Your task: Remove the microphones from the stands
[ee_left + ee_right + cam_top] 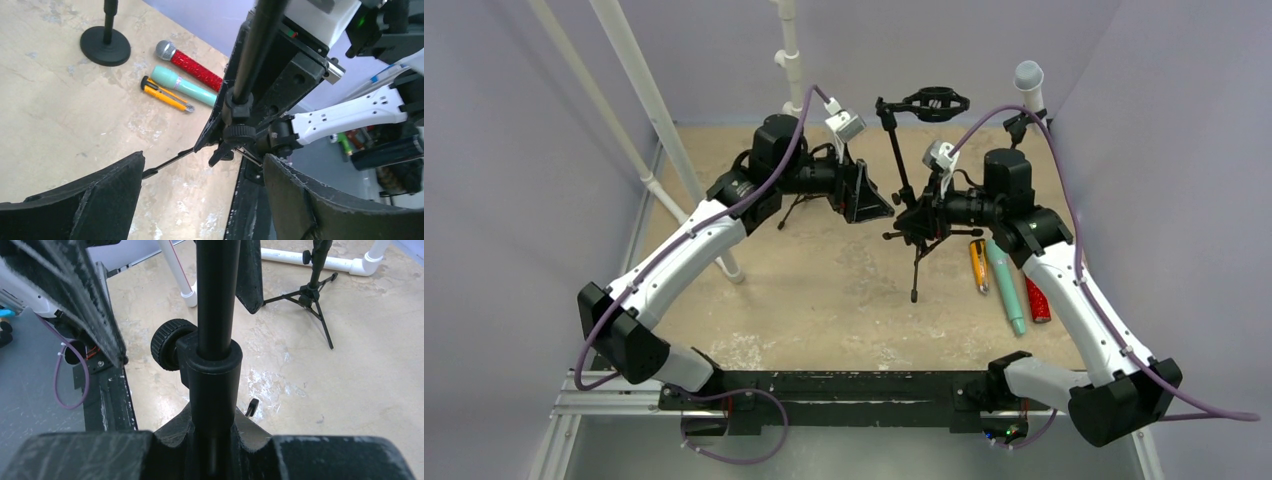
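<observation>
Sandy, scuffed tabletop (pixel 824 290) between lilac walls; white pipes (pixel 639 75) at rear left. Tripod stand (pixel 896 150) was held tilted in the air above mid-table, a ring-shaped shock mount (pixel 936 103) at its top. Right fingers (pixel 921 213) were clamped tight on the stand's pole, low down near the leg hub; the wrist view showed the pole seated between them, with a knurled knob (pixel 167 345) just beyond. Left fingers (pixel 861 192) were spread wide and gripped nothing; they sat just left of the same pole, which the left wrist view showed beyond the gap. Teal microphone (pixel 1007 285) lay flat on the tabletop right of the stand, between an orange cutter (pixel 977 265) and a red microphone (pixel 1037 300). Grey-headed microphone (pixel 1028 78) stood upright in a separate holder at rear right.
</observation>
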Controlling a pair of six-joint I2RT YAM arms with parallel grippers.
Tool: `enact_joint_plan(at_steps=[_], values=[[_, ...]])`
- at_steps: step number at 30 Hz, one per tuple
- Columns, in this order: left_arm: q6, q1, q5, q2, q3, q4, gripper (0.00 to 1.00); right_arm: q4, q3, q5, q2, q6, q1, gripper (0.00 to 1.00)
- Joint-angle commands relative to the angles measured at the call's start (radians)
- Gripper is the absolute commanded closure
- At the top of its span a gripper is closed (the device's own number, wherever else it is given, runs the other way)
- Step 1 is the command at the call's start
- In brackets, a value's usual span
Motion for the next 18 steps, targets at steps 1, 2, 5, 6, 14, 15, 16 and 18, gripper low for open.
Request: enact_joint_plan(at_steps=[1, 2, 5, 6, 14, 15, 16, 18], values=[[0.255, -0.075, -0.174, -0.077, 0.070, -0.101, 0.15, 0.054, 0.014, -0.023, -0.031, -0.006, -0.002, 1.00], [0.317, -0.103, -0.229, -0.085, 0.077, -0.128, 0.15, 0.056, 0.012, -0.025, -0.030, -0.003, -0.002, 1.00], [0.504, -0.189, -0.425, -0.098, 0.103, -0.178, 0.18, 0.061, 0.012, -0.025, -0.028, 0.001, -0.003, 1.00], [0.545, -0.213, -0.464, -0.095, 0.112, -0.192, 0.19, 0.061, 0.011, -0.027, -0.029, 0.002, -0.003, 1.00], [0.673, -0.274, -0.600, -0.063, 0.159, -0.212, 0.36, 0.068, -0.010, -0.024, -0.033, 0.004, -0.005, 1.00], [0.684, -0.282, -0.614, -0.058, 0.164, -0.212, 0.38, 0.070, -0.010, -0.025, -0.032, 0.005, -0.005, 1.00], [0.700, -0.289, -0.627, -0.051, 0.166, -0.211, 0.40, 0.072, -0.011, -0.027, -0.031, 0.008, -0.005, 1.00], [0.725, -0.305, -0.651, -0.041, 0.168, -0.209, 0.45, 0.074, -0.007, -0.031, -0.029, 0.012, -0.007, 1.00]])
